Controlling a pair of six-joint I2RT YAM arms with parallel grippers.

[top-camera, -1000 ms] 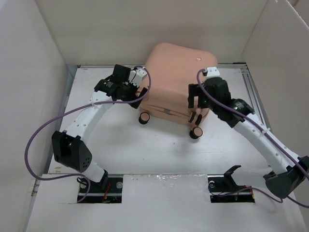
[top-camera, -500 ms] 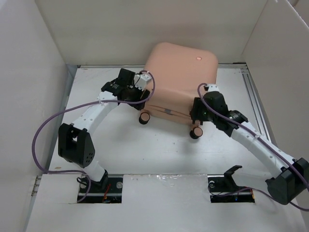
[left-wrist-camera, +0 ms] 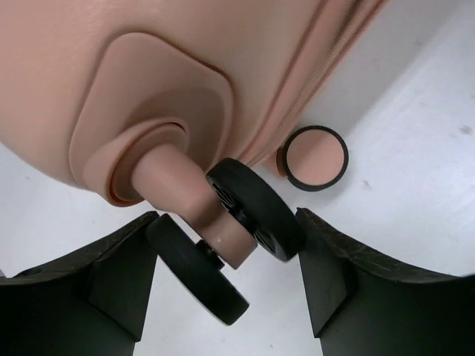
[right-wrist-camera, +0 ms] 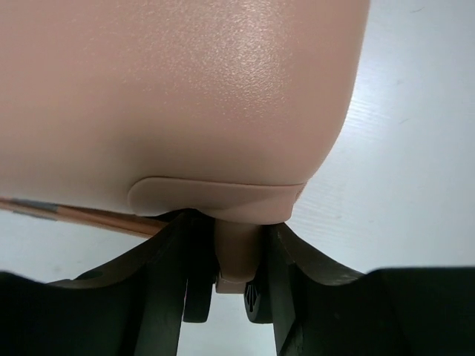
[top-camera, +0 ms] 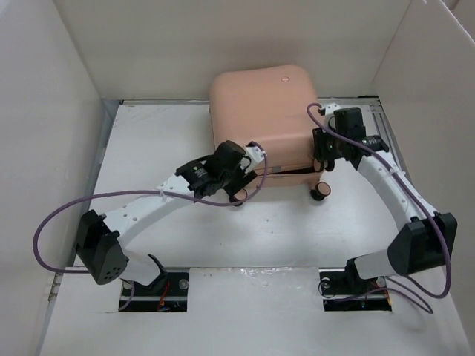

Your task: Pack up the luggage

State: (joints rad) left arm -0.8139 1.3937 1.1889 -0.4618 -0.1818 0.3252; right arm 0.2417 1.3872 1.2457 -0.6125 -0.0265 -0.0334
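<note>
The left arm (top-camera: 141,211) and right arm (top-camera: 393,185) are slim white links dotted with small dark screws, ending in boxy black joint housings (top-camera: 100,252). A purple cable (top-camera: 44,230) loops out at 9 o'clock, and another (top-camera: 447,256) at 4 o'clock. The left claw (left-wrist-camera: 223,271) and right claw (right-wrist-camera: 226,293) have matte black, wedge-shaped fingers.

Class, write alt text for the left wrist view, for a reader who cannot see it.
A twin black caster wheel at a corner of the peach-pink luggage sits between two black jaws; contact is unclear. A second wheel shows beyond, against the white table.
</note>
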